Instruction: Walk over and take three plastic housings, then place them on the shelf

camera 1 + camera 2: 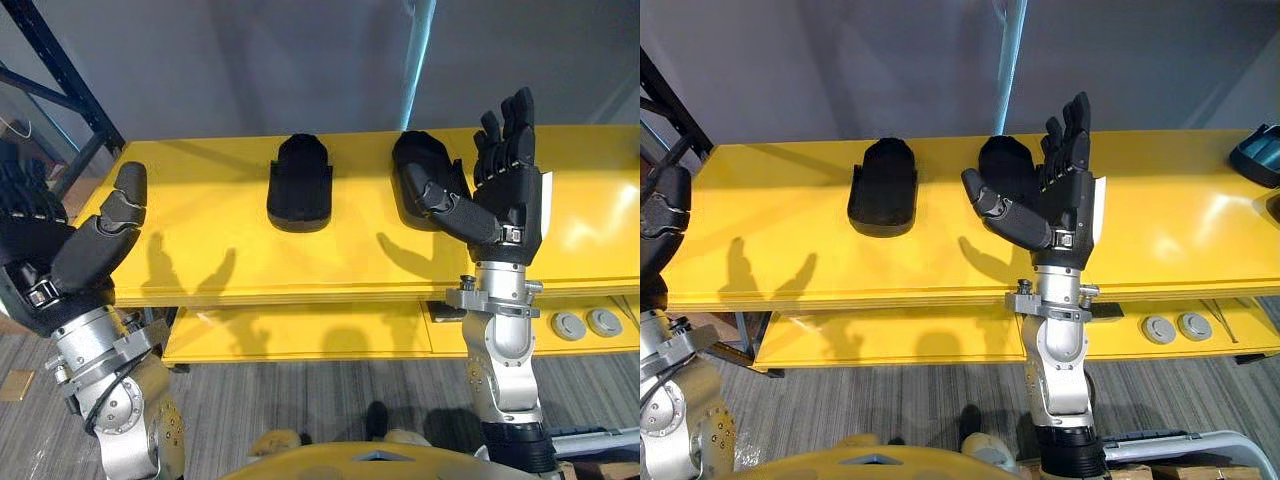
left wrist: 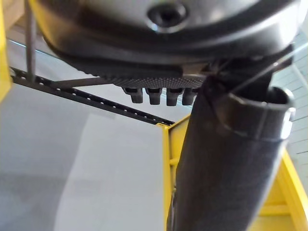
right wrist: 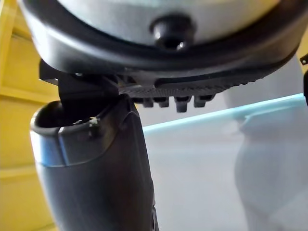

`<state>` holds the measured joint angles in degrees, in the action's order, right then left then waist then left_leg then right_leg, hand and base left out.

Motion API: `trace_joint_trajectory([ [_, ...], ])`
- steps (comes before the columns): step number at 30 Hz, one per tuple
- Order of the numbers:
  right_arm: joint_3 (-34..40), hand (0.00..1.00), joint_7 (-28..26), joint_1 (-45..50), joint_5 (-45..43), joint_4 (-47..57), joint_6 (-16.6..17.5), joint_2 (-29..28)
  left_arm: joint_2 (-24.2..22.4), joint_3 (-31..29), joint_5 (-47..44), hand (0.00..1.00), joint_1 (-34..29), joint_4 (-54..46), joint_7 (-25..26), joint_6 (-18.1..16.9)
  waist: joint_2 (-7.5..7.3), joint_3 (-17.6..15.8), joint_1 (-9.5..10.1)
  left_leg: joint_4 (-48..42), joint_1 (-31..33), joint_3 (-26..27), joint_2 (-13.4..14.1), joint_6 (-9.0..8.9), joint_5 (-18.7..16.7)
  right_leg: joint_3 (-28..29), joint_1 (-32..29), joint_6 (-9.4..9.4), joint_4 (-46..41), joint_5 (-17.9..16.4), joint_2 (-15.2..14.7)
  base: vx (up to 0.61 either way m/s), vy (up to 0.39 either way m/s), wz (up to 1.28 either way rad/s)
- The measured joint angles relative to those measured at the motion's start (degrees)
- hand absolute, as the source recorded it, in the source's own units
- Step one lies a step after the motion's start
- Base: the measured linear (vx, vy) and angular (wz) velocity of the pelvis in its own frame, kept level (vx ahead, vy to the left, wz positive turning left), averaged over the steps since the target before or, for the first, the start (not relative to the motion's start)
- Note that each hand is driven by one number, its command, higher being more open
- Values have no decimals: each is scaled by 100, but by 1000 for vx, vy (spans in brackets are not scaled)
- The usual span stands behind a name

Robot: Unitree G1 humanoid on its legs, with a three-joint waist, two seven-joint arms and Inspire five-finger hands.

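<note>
Nearest the camera, the floor [image 1: 300, 400] is grey carpet.

The left hand [image 1: 40, 245] is raised at the left edge of the scene. It is released, with the fingers straight and pointing up and the thumb angled out, and it holds nothing. It stands at the left end of the shelf [image 1: 220, 260].

The right hand [image 1: 1065, 195] is raised in front of the shelf's front edge. It is also released and empty, with the fingers extended upward and the thumb out toward the robot's left.

Below the top board, a yellow lower tier [image 1: 300, 335] carries two grey round discs [image 1: 1170, 327] on the right side.

Two black plastic housings lie on the yellow top board, near each other but apart:
- The left housing [image 1: 300, 185] lies flat near the middle of the board, in full view.
- The right housing [image 1: 1005, 170] lies just beyond the right hand. The thumb and palm cover its near and right portions in both head views.

A dark teal tray [image 1: 1260, 155] sits at the far right end of the board. A dark rack upright [image 1: 70, 90] stands beyond the left end. A grey wall [image 1: 250, 60] with a pale teal vertical strip [image 1: 420, 60] is behind the shelf.
</note>
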<state>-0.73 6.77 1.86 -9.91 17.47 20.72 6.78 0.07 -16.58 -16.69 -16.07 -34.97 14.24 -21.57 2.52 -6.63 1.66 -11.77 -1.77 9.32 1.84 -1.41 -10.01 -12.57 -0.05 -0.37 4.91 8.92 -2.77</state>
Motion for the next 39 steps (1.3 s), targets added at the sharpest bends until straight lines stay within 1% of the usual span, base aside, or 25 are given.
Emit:
trace_joint_trajectory([
  [4, -6, 100, 265, 75, 36, 0, -15, -2, -20, 67, -330, 100, -4, 6, -436, -61, -31, 18, 9, 4, 25, 12, 0, -1, 1, 1, -30, 12, 0, -8, 0, -22, 36, 0],
  [7, 47, 100, 547, 343, 73, 1, -99, -5, -17, 318, -596, 100, -14, 8, -834, -146, -76, 41, 8, 16, 21, 140, 10, -1, 1, 116, -104, 20, -1, 16, 17, -4, 40, -18],
  [9, 260, 100, 713, 663, 293, 14, -211, -50, -14, 572, -1118, 100, -30, 24, -1208, -146, -79, 39, -30, 19, -54, 308, 27, -8, -20, 304, -127, 49, -1, 40, 51, 14, 61, -47],
  [11, 541, 100, 847, 978, 338, 74, -313, -84, -2, 784, -1407, 100, -33, 30, -1390, -148, -82, 37, -79, 3, -91, 547, 73, -11, -90, 535, -179, 74, -2, 62, 108, 11, 52, -64],
  [12, 804, 100, 948, 1168, 519, 116, -325, -109, 9, 907, -1561, 100, -34, 84, -1465, -176, -83, 36, -193, -4, -102, 679, 86, -11, -123, 684, -230, 80, -2, 66, 134, 0, 40, -69],
  [15, 1375, 100, 1183, 1565, 514, 321, -329, -106, 90, 1191, -1948, 100, -20, 299, -1495, -215, -84, 32, -442, -54, -159, 1068, 162, -38, -251, 1104, -342, 114, -2, 102, 253, 6, 29, -73],
  [16, 1588, 100, 1251, 1733, 511, 429, -303, -107, 99, 1302, -1974, 100, -16, 397, -1450, -221, -72, 26, -573, -134, -162, 1185, 202, -58, -338, 1247, -370, 115, -2, 106, 310, 12, 32, -69],
  [18, 1836, 100, 1280, 1950, 505, 567, -234, -107, 99, 1498, -1972, 100, 5, 477, -1294, -224, -53, 12, -769, -198, -145, 1339, 245, -68, -415, 1419, -437, 100, -2, 107, 375, 7, 24, -51],
  [20, 2008, 100, 1298, 2030, 506, 595, -96, -108, 105, 1613, -1967, 100, 86, 547, -1113, -234, -35, -1, -865, -316, -106, 1431, 262, -81, -462, 1642, -525, 55, -3, 133, 430, 15, 21, -59],
  [22, 1977, 100, 1242, 1932, 512, 613, -3, -95, 110, 1619, -1962, 100, 138, 549, -834, -311, -37, -108, -788, -673, -16, 962, 189, -52, -481, 1985, -571, 32, -34, 188, 480, 18, 11, -84],
  [23, 1850, 100, 1191, 1862, 513, 656, 10, -58, 97, 1601, -1963, 100, 140, 548, -687, -374, -5, -186, -748, -979, 83, 563, 167, -2, -510, 2130, -564, 32, -37, 194, 503, -25, -4, -110],
  [24, 1544, 100, 1086, 1654, 519, 700, 21, 6, 88, 1564, -1962, 100, 142, 542, -517, -461, 78, -382, -632, -1720, 299, -87, 116, 48, -537, 2414, -562, -6, -173, 160, 583, -78, 25, -125],
  [25, 1312, 100, 1060, 1483, 522, 700, 21, 66, 80, 1526, -1960, 100, 107, 520, -451, -473, 137, -508, -549, -2220, 429, -435, 57, 60, -529, 2574, -551, -48, -284, 128, 655, -114, 49, -120],
  [26, 1131, 100, 1025, 1395, 524, 700, 21, 108, 72, 1514, -1945, 100, 60, 513, -430, -473, 160, -550, -497, -2476, 524, -639, 41, 69, -523, 2657, -553, -79, -325, 104, 710, -139, 90, -104],
  [27, 791, 100, 969, 1255, 531, 701, 23, 196, 60, 1513, -1927, 100, -30, 495, -413, -472, 218, -569, -415, -2787, 638, -947, -43, 71, -523, 2719, -547, -111, -311, 81, 777, -156, 100, -94],
  [28, 547, 100, 944, 1134, 637, 705, 25, 215, 59, 1513, -1915, 100, -27, 470, -414, -469, 264, -548, -338, -2741, 629, -1088, -47, 90, -511, 2700, -591, -119, -272, 26, 794, -158, 102, -77],
  [29, 458, 100, 927, 1059, 731, 708, 25, 220, 44, 1509, -1916, 100, -21, 424, -434, -460, 329, -531, -312, -2624, 628, -1076, 12, 124, -506, 2613, -675, -126, -375, -39, 853, -160, 75, -48],
  [30, 343, 100, 881, 953, 741, 749, 36, 230, 57, 1515, -1918, 100, -18, 302, -549, -430, 305, -551, -264, -2320, 575, -1029, 48, 238, -652, 2354, -1209, -341, -1480, -256, 861, -118, 44, 14],
  [31, 377, 100, 857, 943, 722, 800, 35, 273, 85, 1541, -1947, 100, 41, 294, -838, -364, 235, -615, -357, -2072, 396, -1065, -17, 151, -875, 2189, -1312, -9, -1744, -576, 791, -124, 28, 35],
  [32, 407, 100, 857, 954, 701, 799, 14, 278, 118, 1583, -1954, 100, 47, 295, -916, -300, 230, -611, -370, -1905, 320, -1112, -11, 123, -910, 2162, -1316, -6, -1749, -575, 796, -108, 13, 47],
  [33, 409, 100, 847, 959, 609, 800, -3, 268, 167, 1643, -1955, 100, 30, 293, -1068, -293, 204, -607, -335, -1622, 217, -1132, -12, 101, -952, 2136, -1345, 3, -1770, -573, 789, -122, 11, 23],
  [35, 415, 100, 771, 1051, 418, 797, -3, 192, 274, 1751, -2091, 100, 122, 289, -1397, -297, 227, -603, -378, -1280, 90, -1127, 33, 74, -1125, 2059, -1393, 33, -1802, -556, 791, -109, 27, 12],
  [36, 431, 100, 739, 1187, 387, 773, -6, 39, 358, 1869, -2146, 100, 257, 288, -1550, -295, 175, -625, -367, -1158, 24, -1105, -3, 22, -1153, 2095, -1407, 126, -1838, -482, 764, -134, 59, -3],
  [37, 429, 100, 715, 1281, 388, 773, -3, -51, 388, 1917, -2151, 100, 294, 284, -1599, -291, 154, -615, -372, -1156, 19, -1098, -36, 30, -1144, 2134, -1404, 146, -1828, -428, 742, -158, 95, -24],
  [39, 359, 100, 575, 1545, 243, 773, 7, -342, 473, 1965, -2262, 100, 313, 264, -1817, -220, 149, -620, -420, -1223, -58, -820, -95, 120, -1149, 2301, -1305, 253, -1620, -136, 685, -156, 120, -56],
])
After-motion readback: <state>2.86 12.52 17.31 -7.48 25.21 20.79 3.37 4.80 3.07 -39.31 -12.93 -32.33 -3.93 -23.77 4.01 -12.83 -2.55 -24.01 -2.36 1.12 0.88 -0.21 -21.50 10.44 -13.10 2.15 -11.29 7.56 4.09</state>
